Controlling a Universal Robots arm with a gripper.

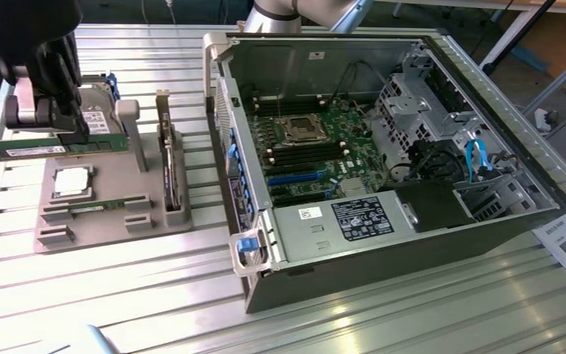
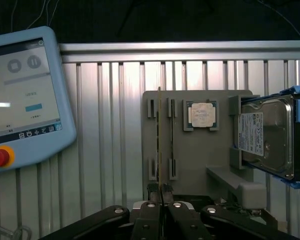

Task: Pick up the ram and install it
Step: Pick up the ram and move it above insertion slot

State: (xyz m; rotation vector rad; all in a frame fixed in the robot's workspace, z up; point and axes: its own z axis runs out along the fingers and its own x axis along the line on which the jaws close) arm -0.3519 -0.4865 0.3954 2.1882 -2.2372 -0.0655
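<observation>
Pincer (image 1: 67, 136) is clamped tight on the ram (image 1: 18, 150), a long thin green circuit-board stick with a white label. In the exterior view it hangs at the far left, lifted clear of the grey moulded parts holder (image 1: 116, 221) and not touching it. The stick is level and lengthwise, the fingers pinching its flat faces. My guess is that's so the long edges stay free and it can't twist. It's well away from the open black tower computer case (image 1: 519, 221), which lies on its side with the green motherboard (image 1: 312, 155) facing up. So the pick looks done and the install hasn't happened yet. The holder has moulded slots and pockets that hold each part apart. A square silver processor chip (image 1: 71, 182) lies flat in its pocket, and a dark expansion card (image 1: 172, 173) stands on edge nearby.

Wrist view: the gripper (image 2: 161, 197) has its jaws together, and the ram (image 2: 160, 135) shows edge-on as a thin line running away from the fingertips (image 2: 151, 192). Below it are the holder (image 2: 200, 160), the processor (image 2: 201, 115) and a silver hard drive in a blue frame (image 2: 267, 135). A pale blue touchscreen control tablet with a red button (image 2: 25, 95) lies on the ribbed aluminium table (image 2: 110, 125).
</observation>
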